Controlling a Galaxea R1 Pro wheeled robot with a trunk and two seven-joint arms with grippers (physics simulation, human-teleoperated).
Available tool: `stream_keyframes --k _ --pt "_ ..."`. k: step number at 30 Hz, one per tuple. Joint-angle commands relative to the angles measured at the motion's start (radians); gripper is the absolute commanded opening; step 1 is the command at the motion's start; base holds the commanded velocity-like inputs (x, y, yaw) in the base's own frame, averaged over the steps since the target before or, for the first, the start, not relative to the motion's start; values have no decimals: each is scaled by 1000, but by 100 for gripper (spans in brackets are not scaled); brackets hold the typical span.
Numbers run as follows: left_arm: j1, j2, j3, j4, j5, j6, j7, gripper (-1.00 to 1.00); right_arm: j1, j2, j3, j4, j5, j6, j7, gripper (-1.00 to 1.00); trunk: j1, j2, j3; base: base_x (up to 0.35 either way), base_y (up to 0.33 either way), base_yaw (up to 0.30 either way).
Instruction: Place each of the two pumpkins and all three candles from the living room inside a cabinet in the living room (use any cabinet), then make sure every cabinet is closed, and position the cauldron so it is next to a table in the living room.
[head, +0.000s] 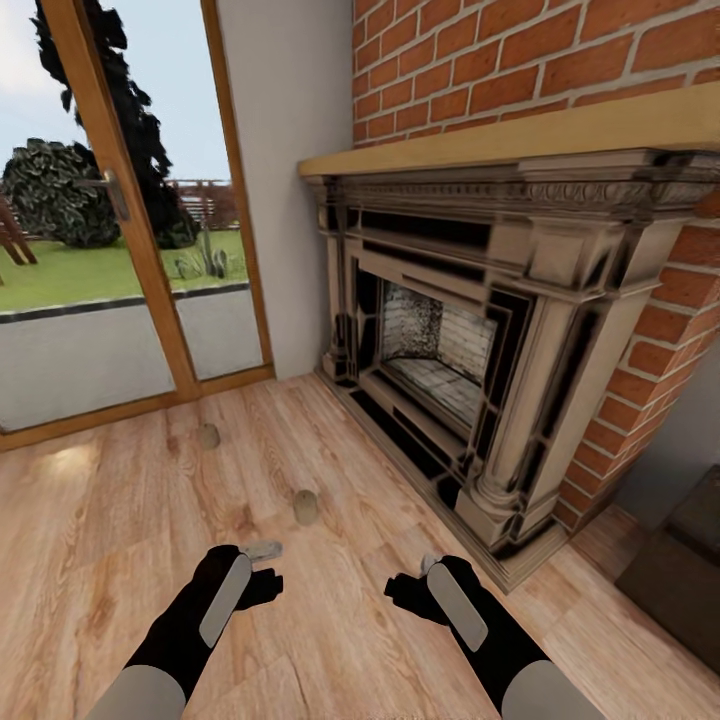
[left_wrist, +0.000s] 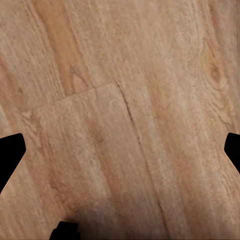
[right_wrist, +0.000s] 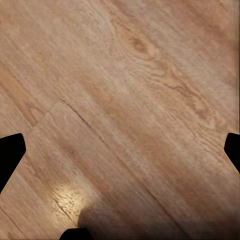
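Two candles stand upright, long axes vertical, on the wooden floor (head: 120, 520) in front of the fireplace (head: 470, 350). The nearer candle (head: 305, 507) sits off the hearth's lower corner; the farther candle (head: 208, 435) lies beyond it, toward the glass door (head: 110, 250) that stands beside the fireplace. Both are well apart from the grippers, ahead of them, only the nearer one between their lines. The left gripper (head: 262, 572) and right gripper (head: 412, 585) hover above bare boards on the near side of the fireplace; each wrist view shows the fingertips (left_wrist: 10, 152) (right_wrist: 10, 152) spread wide, holding nothing.
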Motion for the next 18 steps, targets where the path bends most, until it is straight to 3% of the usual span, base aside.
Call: stream_keyframes --k 1,18 --pt "0 0 -2 -1 11 2 11 100 -1 0 3 -1 -10 0 -10 100 0 0 -3 0 0 -141" --pt "0 1 -2 4 11 2 7 100 -1 0 3 -1 -10 -6 -11 100 0 0 -28 0 0 -143"
